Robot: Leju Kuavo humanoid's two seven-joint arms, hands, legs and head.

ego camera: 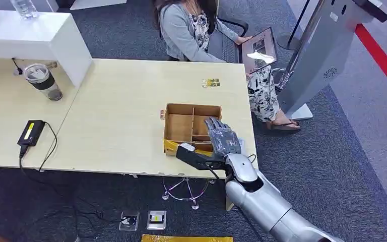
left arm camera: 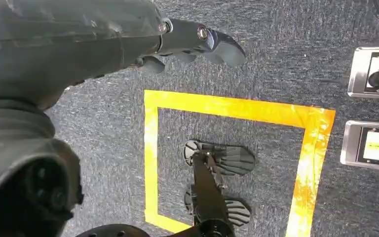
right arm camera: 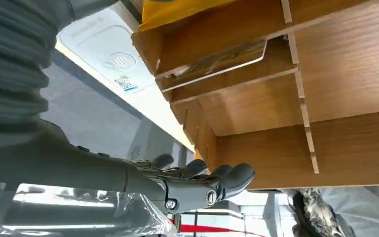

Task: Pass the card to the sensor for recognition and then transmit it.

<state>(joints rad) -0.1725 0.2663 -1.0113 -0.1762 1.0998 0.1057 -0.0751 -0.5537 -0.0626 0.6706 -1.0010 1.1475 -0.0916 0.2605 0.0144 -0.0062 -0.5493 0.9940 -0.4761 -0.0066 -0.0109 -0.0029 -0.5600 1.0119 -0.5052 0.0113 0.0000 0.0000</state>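
1. Pale wooden counter [ego camera: 121, 111], person [ego camera: 186, 27] seated at 12 o'clock on the far side. Partitioned wooden box [ego camera: 181, 126] set at the near right edge, within easy reach of the arm.
2. Right robot hand [ego camera: 222, 137] poised over the box's 4 o'clock corner, released, fingers stretched, grasping nothing. Likely lining up for a pick.
3. Card [right arm camera: 217, 61] apparently the thin flat piece lying in a near compartment — not yet grasped.
4. White sensor [right arm camera: 103, 54] with a contactless mark, just beside the box at about 4 o'clock — probably placed there for a short carry.
5. Left robot hand [left arm camera: 192, 42] hanging over the floor, unused; released.
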